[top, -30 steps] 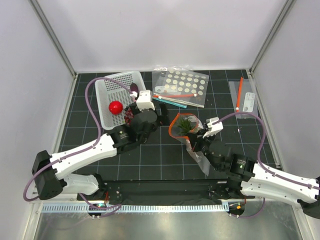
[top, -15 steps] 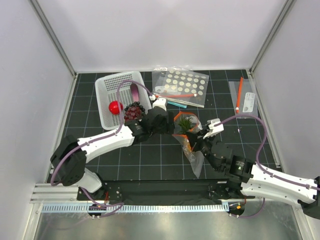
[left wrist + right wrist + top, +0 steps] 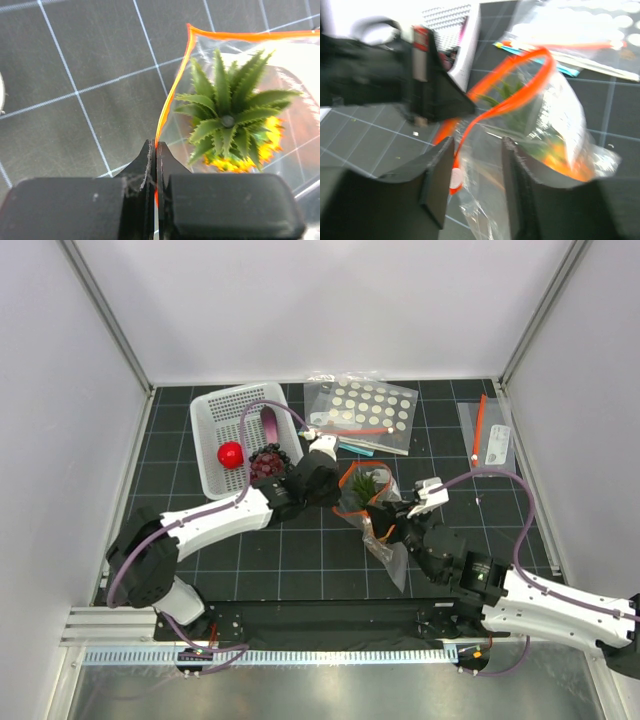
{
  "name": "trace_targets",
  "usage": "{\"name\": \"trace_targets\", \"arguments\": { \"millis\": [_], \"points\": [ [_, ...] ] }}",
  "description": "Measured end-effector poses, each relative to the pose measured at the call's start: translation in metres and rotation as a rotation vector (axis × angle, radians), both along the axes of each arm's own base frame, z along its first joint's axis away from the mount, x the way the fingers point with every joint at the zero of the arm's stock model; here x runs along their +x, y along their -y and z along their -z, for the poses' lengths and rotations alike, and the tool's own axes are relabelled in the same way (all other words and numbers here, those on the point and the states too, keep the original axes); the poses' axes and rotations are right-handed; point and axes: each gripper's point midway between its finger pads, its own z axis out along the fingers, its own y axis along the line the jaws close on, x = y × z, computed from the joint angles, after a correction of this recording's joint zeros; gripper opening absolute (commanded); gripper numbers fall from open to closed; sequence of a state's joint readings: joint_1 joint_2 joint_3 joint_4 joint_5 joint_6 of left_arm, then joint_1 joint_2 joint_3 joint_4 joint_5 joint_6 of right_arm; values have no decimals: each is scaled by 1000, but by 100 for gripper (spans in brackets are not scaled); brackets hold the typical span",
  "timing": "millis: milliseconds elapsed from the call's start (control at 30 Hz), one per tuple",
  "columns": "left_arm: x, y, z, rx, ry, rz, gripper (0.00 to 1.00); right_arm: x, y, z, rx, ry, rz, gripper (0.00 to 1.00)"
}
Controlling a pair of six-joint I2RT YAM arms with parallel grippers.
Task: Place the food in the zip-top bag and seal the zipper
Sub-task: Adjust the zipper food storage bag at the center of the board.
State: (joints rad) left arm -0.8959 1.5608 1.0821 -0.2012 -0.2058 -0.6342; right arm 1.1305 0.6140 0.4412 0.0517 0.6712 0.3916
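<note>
Clearly the zipper (image 3: 171, 90) sits pinched between the left fingers (image 3: 142, 167).

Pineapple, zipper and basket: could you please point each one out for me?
pineapple (image 3: 227, 121), left wrist view, centre of leaf crown.
zipper (image 3: 173, 87), left wrist view, orange strip's left run.
basket (image 3: 232, 420), top view, bare perforated floor.

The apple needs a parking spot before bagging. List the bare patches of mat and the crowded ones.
Bare mat lies near, between left arm and right arm; also between white-dotted bag and labelled bag, and left of the basket. Crowded: the centre, where left pincer and right pincer meet at the zip-top bag.
</note>
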Motion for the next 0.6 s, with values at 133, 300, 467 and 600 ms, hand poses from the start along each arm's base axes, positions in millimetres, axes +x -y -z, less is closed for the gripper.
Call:
{"name": "trace_targets", "arguments": {
  "millis": [133, 300, 467, 600],
  "points": [
    [1, -4, -20, -23, 44, -3, 0, 2, 12, 4, -63, -28, 50, 54],
    [1, -7, -34, -44, 71, -8, 0, 7, 27, -19, -126, -57, 133, 60],
    [0, -9, -30, -31, 71, 0, 0, 13, 32, -51, -167, -61, 196, 64],
    [-1, -9, -30, -26, 75, 7, 0, 19, 29, -57, -233, -74, 228, 64]
  ]
}}
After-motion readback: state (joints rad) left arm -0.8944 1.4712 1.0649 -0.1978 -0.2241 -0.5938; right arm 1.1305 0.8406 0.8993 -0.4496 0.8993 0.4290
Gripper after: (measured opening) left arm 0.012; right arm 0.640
